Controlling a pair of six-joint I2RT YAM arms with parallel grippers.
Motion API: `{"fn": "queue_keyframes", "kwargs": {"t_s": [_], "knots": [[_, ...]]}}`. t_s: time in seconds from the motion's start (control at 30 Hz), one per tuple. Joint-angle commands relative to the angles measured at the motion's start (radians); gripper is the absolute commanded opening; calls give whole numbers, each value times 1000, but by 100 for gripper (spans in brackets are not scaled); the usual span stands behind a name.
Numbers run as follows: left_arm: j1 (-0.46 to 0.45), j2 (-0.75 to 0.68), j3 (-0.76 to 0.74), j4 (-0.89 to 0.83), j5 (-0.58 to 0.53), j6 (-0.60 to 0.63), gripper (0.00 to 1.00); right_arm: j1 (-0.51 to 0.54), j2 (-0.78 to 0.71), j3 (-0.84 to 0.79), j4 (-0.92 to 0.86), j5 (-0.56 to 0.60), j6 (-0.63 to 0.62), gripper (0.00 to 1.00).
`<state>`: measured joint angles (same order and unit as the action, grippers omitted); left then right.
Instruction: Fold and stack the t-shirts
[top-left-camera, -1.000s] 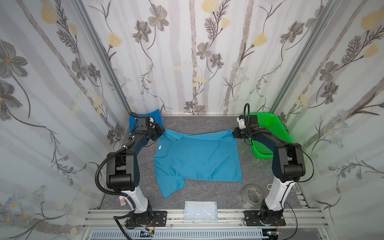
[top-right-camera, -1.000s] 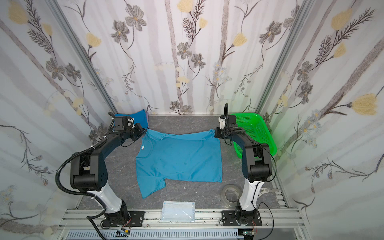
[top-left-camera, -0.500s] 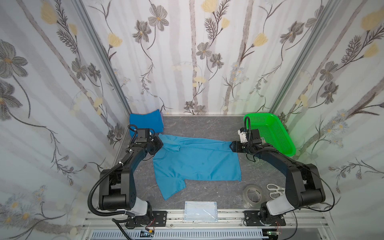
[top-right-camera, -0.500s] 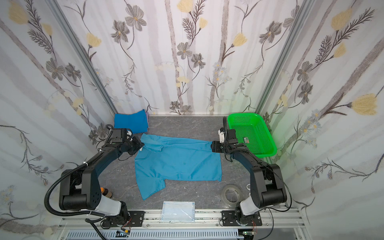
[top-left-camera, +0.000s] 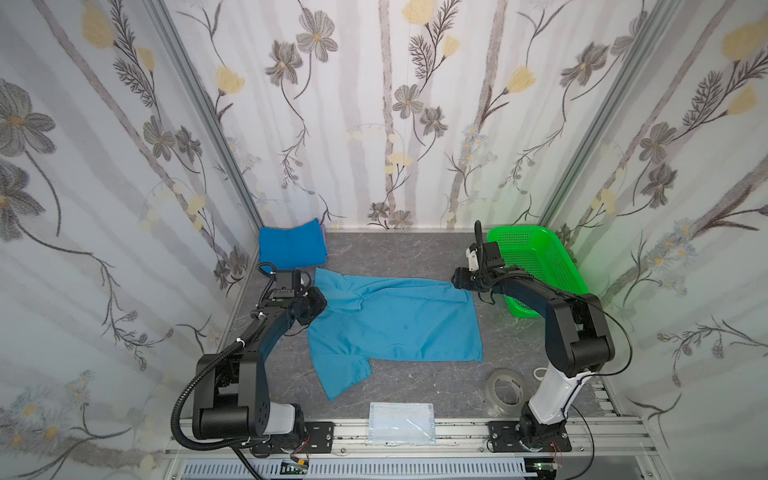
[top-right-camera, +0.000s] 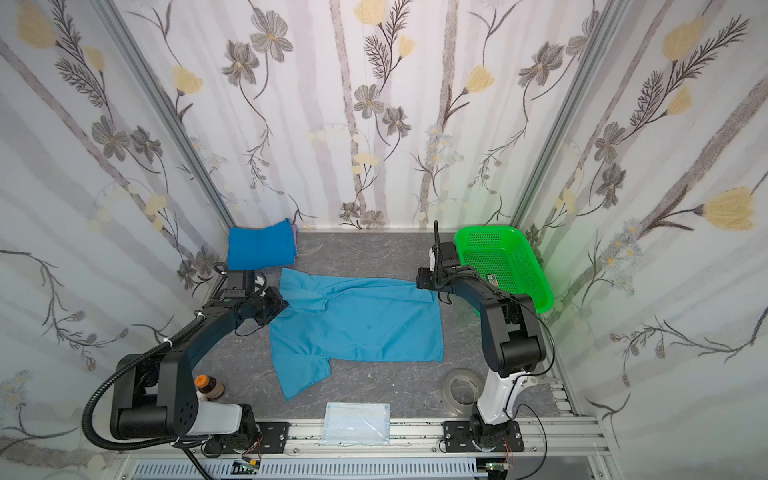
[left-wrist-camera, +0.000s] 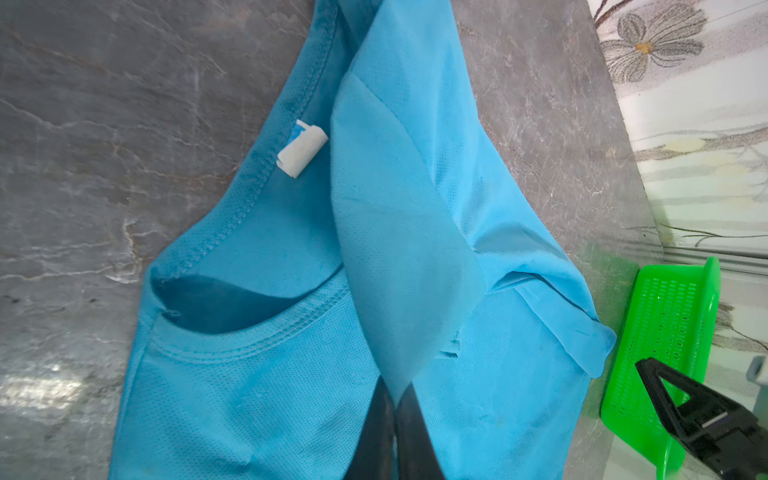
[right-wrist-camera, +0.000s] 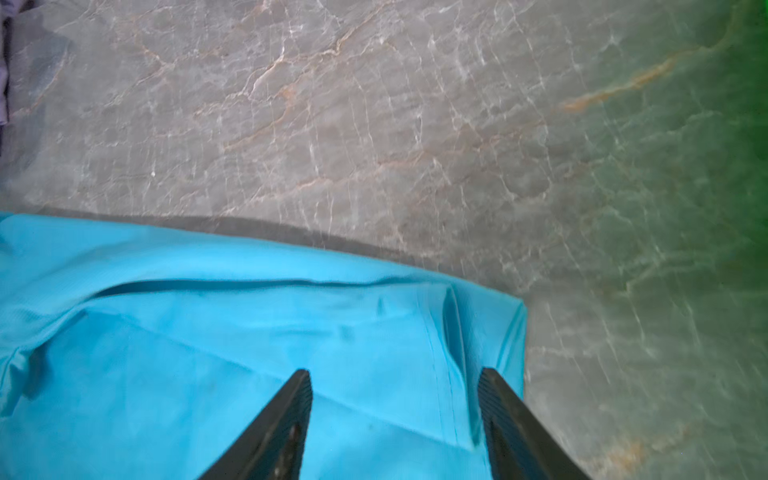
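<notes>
your left end effector (left-wrist-camera: 395, 386) grips a fold of the teal t-shirt (top-left-camera: 399, 324) spread on the bench (top-left-camera: 399, 253); the right end effector (right-wrist-camera: 395, 374) hangs open over its hem corner. lay the fold flat before releasing.

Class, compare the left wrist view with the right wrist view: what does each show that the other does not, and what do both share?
Only the left wrist view: the white neck label, the green basket, and the left hand shut on a fold of the teal t-shirt. Only the right wrist view: the shirt's hemmed edge up close, between the right hand's open jaws. Both: the right hand, the teal t-shirt and the grey marbled table.
</notes>
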<state>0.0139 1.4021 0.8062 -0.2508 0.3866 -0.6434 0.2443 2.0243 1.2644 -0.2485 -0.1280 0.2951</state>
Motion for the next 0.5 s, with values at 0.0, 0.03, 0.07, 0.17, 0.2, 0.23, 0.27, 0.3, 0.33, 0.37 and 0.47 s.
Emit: {"fn": "queue_keyframes", "kwargs": {"t_s": [0.0, 0.03, 0.07, 0.17, 0.2, 0.23, 0.27, 0.3, 0.33, 0.37, 0.47], "knots": [[5, 4, 14, 5, 8, 14, 0, -9, 77, 76, -42, 29, 17, 58], [7, 8, 14, 5, 10, 14, 0, -10, 95, 92, -46, 28, 18, 55], [8, 10, 17, 5, 13, 14, 0, -10, 109, 105, -49, 24, 19, 53], [11, 23, 24, 11, 22, 13, 0, -10, 133, 123, -58, 25, 27, 50], [10, 26, 24, 15, 26, 11, 0, -10, 137, 123, -58, 27, 30, 50], [11, 26, 24, 17, 29, 9, 0, -10, 141, 123, -59, 25, 30, 50], [12, 29, 24, 19, 28, 10, 0, -10, 140, 122, -57, 19, 29, 50], [12, 29, 24, 20, 30, 9, 0, -10, 140, 120, -55, 16, 29, 48], [13, 32, 25, 20, 29, 8, 0, -8, 142, 121, -57, 12, 27, 46], [13, 32, 27, 23, 31, 7, 0, -4, 140, 122, -59, 11, 24, 45], [15, 29, 26, 24, 33, 5, 0, 1, 139, 120, -69, 10, 21, 43]]}}
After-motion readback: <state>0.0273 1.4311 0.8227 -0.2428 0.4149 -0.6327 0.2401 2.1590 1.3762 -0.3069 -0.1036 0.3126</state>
